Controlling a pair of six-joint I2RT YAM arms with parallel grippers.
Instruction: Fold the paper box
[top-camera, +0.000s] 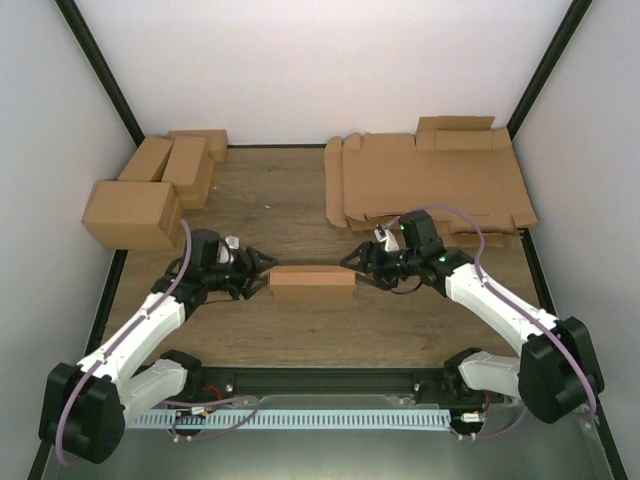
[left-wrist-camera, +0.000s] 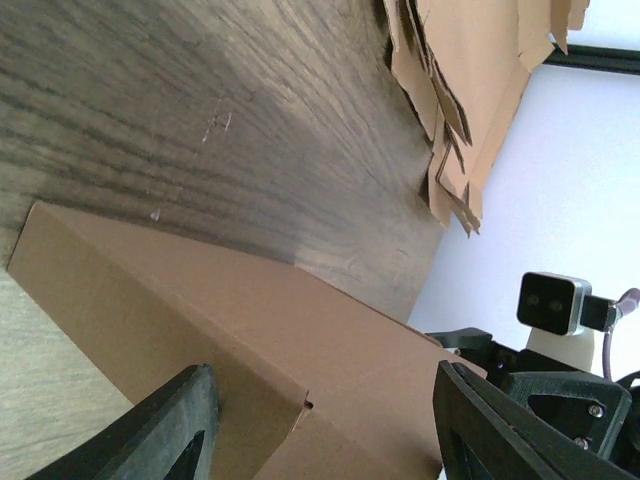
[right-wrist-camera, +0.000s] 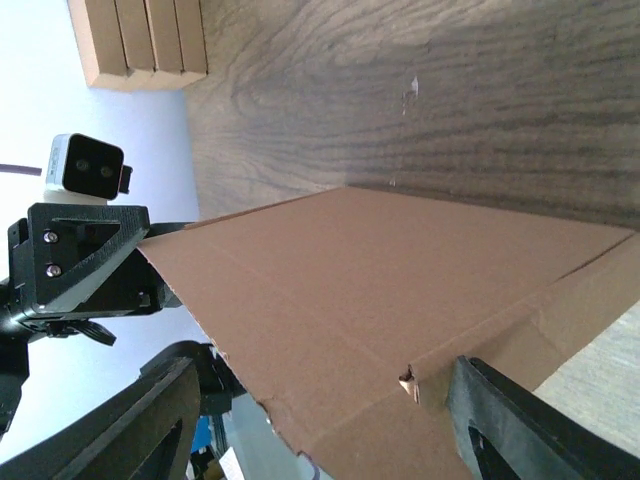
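The paper box (top-camera: 312, 282) is a closed brown rectangular box lying on the wooden table between the two arms. My left gripper (top-camera: 263, 272) is open at the box's left end. In the left wrist view the box (left-wrist-camera: 250, 330) lies between its spread fingers (left-wrist-camera: 165, 430). My right gripper (top-camera: 353, 265) is open at the box's right end. In the right wrist view the box (right-wrist-camera: 380, 290) fills the gap between its fingers (right-wrist-camera: 530, 430). I cannot tell whether any finger touches the cardboard. Each wrist view shows the opposite gripper beyond the box.
A thick pile of flat brown sheets (top-camera: 430, 185) lies at the back right. Several finished brown boxes (top-camera: 150, 195) stand at the back left. White walls with black frame posts close the back and sides.
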